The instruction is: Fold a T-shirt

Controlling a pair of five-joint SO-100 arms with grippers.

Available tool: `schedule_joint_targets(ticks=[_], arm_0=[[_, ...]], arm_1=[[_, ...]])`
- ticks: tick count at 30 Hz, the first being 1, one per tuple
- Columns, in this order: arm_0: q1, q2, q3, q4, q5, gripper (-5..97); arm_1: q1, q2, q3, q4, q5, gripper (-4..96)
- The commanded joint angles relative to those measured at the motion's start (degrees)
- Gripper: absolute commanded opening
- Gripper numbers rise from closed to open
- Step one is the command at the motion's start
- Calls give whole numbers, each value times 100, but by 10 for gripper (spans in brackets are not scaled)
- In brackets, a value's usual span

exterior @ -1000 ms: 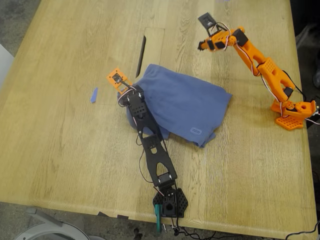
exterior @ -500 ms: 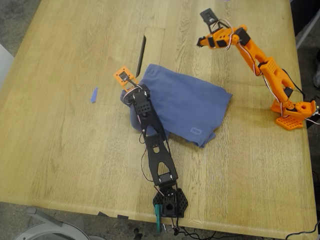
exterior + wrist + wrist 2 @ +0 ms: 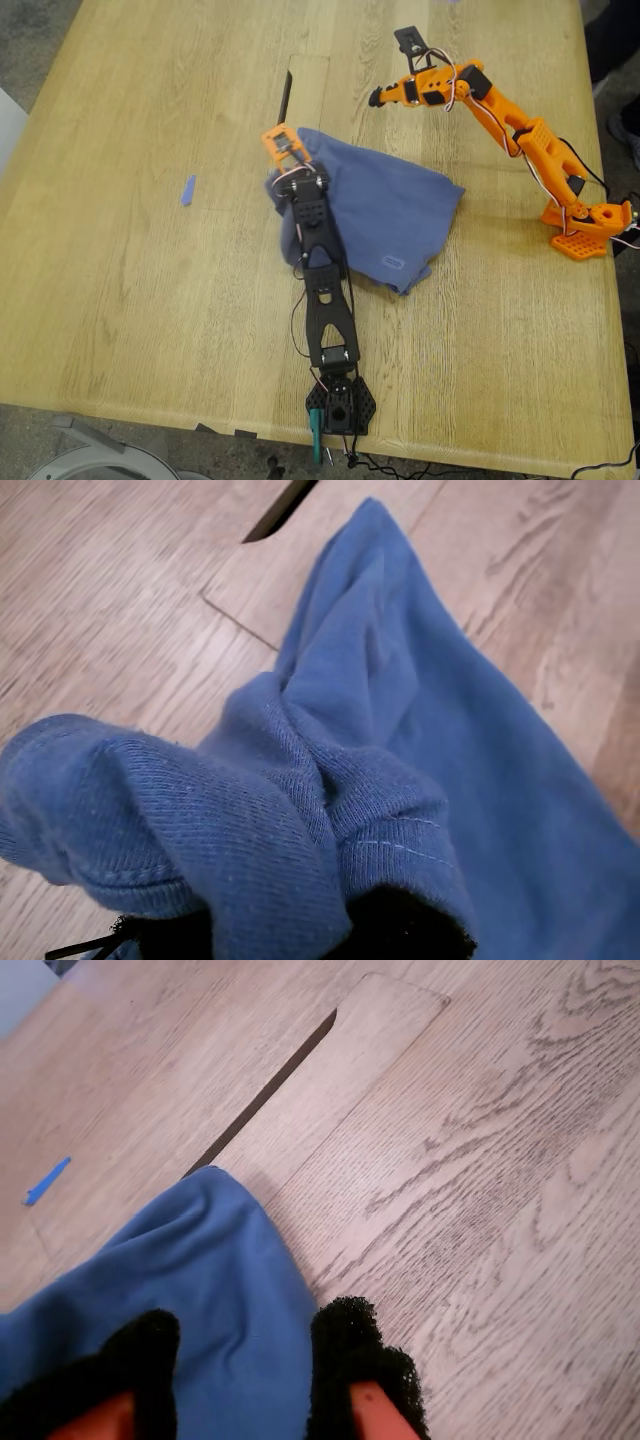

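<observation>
The periwinkle-blue T-shirt [image 3: 390, 210] lies bunched in a rough folded shape near the table's middle in the exterior view, a small white label [image 3: 391, 263] showing near its lower edge. My first gripper [image 3: 290, 158], on the black arm, is shut on a gathered wad of the T-shirt [image 3: 330, 780] at the garment's edge toward the exterior view's left, holding it lifted. My second gripper [image 3: 378, 97], on the orange arm, hovers open beyond the shirt's far edge. Its black foam pads [image 3: 345, 1335] frame the T-shirt [image 3: 210, 1290] below without touching it.
A dark slot [image 3: 284, 100] cuts the wooden table [image 3: 120, 300] just past the shirt's far corner. A tiny blue scrap [image 3: 187, 190] lies toward the exterior view's left. The black arm's base [image 3: 340, 405] sits at the near edge, the orange base [image 3: 585, 225] at the exterior view's right.
My first gripper has carried the gathered shirt edge toward the exterior view's right and farther from the near table edge, over the shirt. My second gripper has reached out toward the exterior view's left and lowered.
</observation>
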Motion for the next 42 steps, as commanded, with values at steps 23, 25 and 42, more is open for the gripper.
schedule_joint_targets(ticks=[23,25,42], arm_0=[[2162,1934,-483,237,18,-3],[2364,2013,-475,246,9,-3],[3067,2065,-483,246,-53,-3]], arm_1=[[-650,0,-229,0,1266,242],[-650,-26,-229,-35,1283,240],[-729,-290,0,-510,1380,229]])
